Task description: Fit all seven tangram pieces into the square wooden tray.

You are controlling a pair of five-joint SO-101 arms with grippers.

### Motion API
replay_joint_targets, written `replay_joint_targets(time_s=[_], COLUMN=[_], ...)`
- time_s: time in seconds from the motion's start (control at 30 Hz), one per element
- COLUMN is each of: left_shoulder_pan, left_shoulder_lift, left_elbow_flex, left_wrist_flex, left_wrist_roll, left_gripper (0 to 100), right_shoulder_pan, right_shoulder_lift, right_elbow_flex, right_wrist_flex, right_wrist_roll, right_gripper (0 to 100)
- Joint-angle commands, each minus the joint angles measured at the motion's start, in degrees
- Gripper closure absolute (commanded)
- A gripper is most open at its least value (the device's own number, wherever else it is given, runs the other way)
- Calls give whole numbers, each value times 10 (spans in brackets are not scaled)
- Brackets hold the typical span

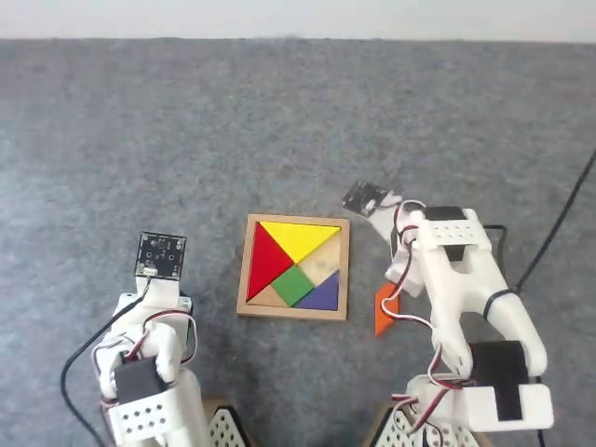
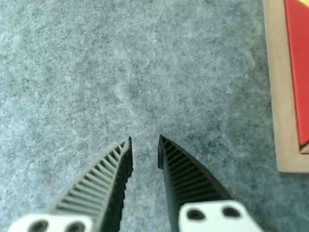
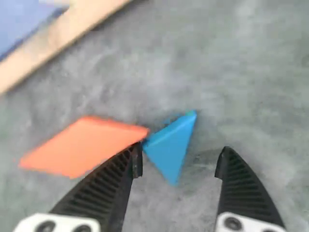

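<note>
Right pincer (image 3: 181, 150) spread, blue triangle (image 3: 171, 142) between (orange piece (image 3: 82, 145) touching)

The square wooden tray (image 1: 328, 263) lies in the middle of the grey felt-covered bench (image 1: 140, 140). Inside it, the yellow wooden triangle (image 1: 300, 237) sits along the far edge and the red wooden triangle (image 1: 265, 259) along the left edge. The green wooden square (image 1: 293, 284) is in the middle toward the near side, and the violet-blue wooden triangle (image 1: 323, 296) fills the near right corner. Just right of the tray, the orange wooden parallelogram (image 1: 385, 309) lies on the bench, partly under the right arm (image 1: 466, 279). The small blue wooden triangle (image 3: 170, 145) lies just beside one of its corners, between the spread fingers of the right end effector (image 3: 181, 154). The left end effector (image 2: 145, 141) is over bare bench left of the tray.
</note>
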Motion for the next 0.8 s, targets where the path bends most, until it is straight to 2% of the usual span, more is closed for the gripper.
replay_joint_targets(time_s=[0.0,0.27,0.4,0.63,0.77], left_shoulder_pan=[2,2,2,2,2], left_shoulder_lift=[-6,-6,-6,-6,-6], left_elbow_flex=[-5,-5,-5,-5,-5], left_wrist_flex=[4,4,4,4,4], left_wrist_roll=[4,4,4,4,4], left_gripper=[913,913,913,913,913], right_shoulder_pan=[-7,4,7,4,14], right_shoulder_lift=[-1,58,81,87,82], right_elbow_flex=[-28,-38,-69,-76,-76], right_wrist_flex=[-16,-21,-15,-15,-15], right_wrist_roll=[-22,7,-39,-55,-54], right_gripper=[746,746,749,954,976])
